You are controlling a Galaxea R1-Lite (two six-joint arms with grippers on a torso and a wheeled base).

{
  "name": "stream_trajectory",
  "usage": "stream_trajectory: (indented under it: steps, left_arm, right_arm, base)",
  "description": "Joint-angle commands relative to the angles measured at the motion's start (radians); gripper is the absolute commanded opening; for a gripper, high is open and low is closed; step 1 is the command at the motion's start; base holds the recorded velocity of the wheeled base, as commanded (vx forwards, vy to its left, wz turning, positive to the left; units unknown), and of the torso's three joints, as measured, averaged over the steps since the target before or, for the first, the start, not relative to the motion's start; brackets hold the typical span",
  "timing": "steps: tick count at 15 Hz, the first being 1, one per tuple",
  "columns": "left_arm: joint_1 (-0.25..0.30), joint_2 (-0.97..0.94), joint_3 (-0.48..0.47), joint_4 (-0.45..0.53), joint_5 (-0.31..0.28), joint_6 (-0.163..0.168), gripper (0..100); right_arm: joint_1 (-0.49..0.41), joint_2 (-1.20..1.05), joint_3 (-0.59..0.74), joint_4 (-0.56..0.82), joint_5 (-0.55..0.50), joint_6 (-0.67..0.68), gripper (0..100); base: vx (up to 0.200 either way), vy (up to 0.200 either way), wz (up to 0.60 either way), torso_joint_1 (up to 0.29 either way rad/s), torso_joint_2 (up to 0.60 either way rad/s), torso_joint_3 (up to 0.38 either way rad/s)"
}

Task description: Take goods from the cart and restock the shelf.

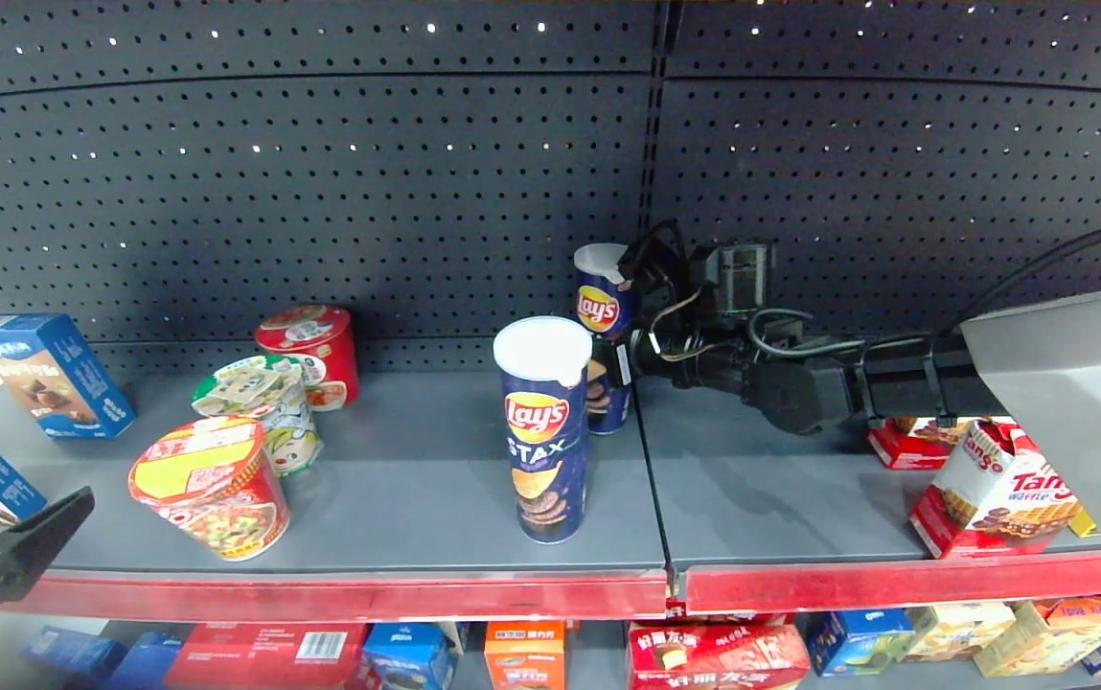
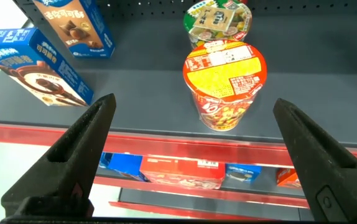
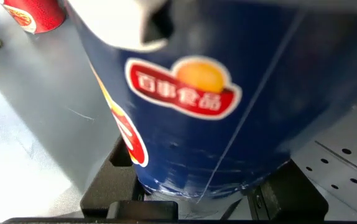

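The right arm [image 1: 857, 388] lay level across the shelf [image 1: 751, 498] from its right end. The right gripper [image 1: 619, 366] pinched the rear chips can [image 1: 600, 305], which stood upright near the back wall [image 1: 416, 192]. The left gripper [image 2: 194, 104] hung spread wide just off the front edge, facing a cup noodle [image 2: 225, 84]. Bare shelf lay between the front can [image 1: 544, 431] and the wafer box [image 1: 996, 494].

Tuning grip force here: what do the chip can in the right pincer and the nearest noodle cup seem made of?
The chip can: likely paperboard tube under glossy printed film, judging by sheen and seam line; its white lid looks plastic. The noodle cup: probably paper or foam with shiny wrap; which is unclear.
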State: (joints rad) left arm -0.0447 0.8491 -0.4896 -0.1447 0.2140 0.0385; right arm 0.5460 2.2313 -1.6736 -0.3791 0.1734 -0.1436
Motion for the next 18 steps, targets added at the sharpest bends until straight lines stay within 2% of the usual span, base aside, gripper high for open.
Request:
stream_trajectory:
  steps: [1, 9, 10, 18]
  left_arm:
    - [0.0, 0.005, 0.0, -0.001, 0.001, 0.0, 100]
    - [0.0, 0.004, 0.013, -0.003, 0.001, -0.002, 100]
    - [0.0, 0.002, 0.013, -0.003, 0.001, -0.002, 100]
    - [0.0, 0.001, 0.011, -0.003, 0.001, -0.003, 100]
  right_arm:
    - [0.0, 0.007, -0.003, 0.003, 0.0, -0.007, 0]
    - [-0.009, 0.014, -0.006, 0.002, 0.001, -0.031, 0]
    - [-0.009, 0.014, -0.009, 0.002, 0.001, -0.033, 100]
    - [-0.009, -0.009, 0.005, 0.005, 0.0, -0.033, 100]
  base:
    - [0.0, 0.0, 0.0, 0.0, 0.0, 0.0]
    - [0.0, 0.0, 0.0, 0.0, 0.0, 0.0]
    - [0.0, 0.0, 0.0, 0.0, 0.0, 0.0]
    - [0.0, 0.0, 0.0, 0.0, 0.0, 0.0]
